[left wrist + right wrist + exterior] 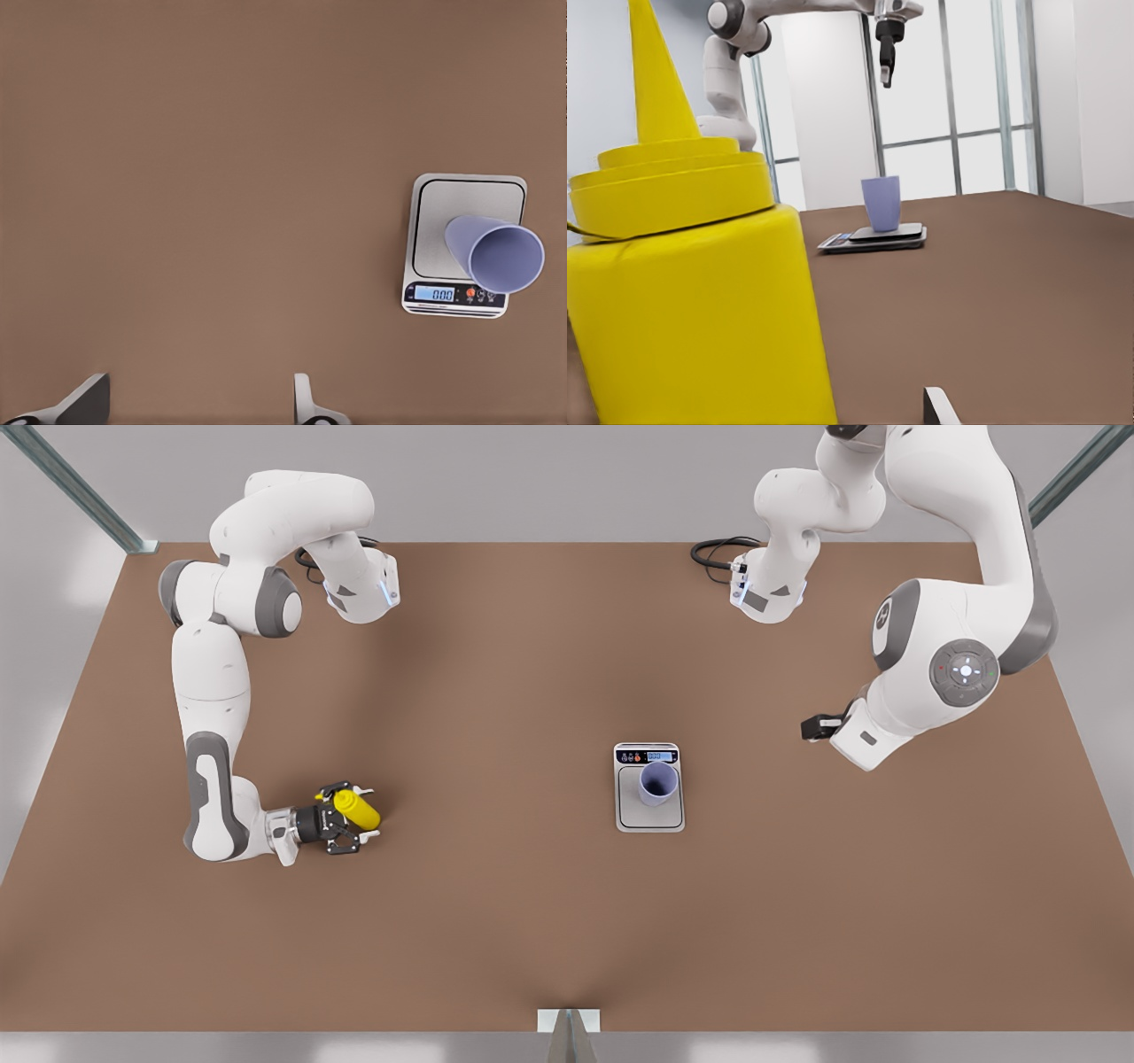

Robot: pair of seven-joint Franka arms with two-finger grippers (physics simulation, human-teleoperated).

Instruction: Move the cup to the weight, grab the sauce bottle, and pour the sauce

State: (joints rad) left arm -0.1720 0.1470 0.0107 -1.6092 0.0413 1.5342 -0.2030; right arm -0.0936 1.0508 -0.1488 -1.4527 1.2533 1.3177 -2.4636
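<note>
The lavender-blue cup stands upright on the silver weight in the middle of the table. They appear again in the left wrist view, cup and weight, and in the right wrist view, cup and weight. The yellow sauce bottle stands upright at the front view's left, nozzle up. My right gripper is open with a finger on either side of the bottle; one fingertip stands clear of it. My left gripper is open, raised high beside the weight and holding nothing.
The brown table stretches wide between the bottle and the weight. Both arm bases stand at the far edge with black cables. A small bracket sits at the near edge. The weight's display reads 0.00.
</note>
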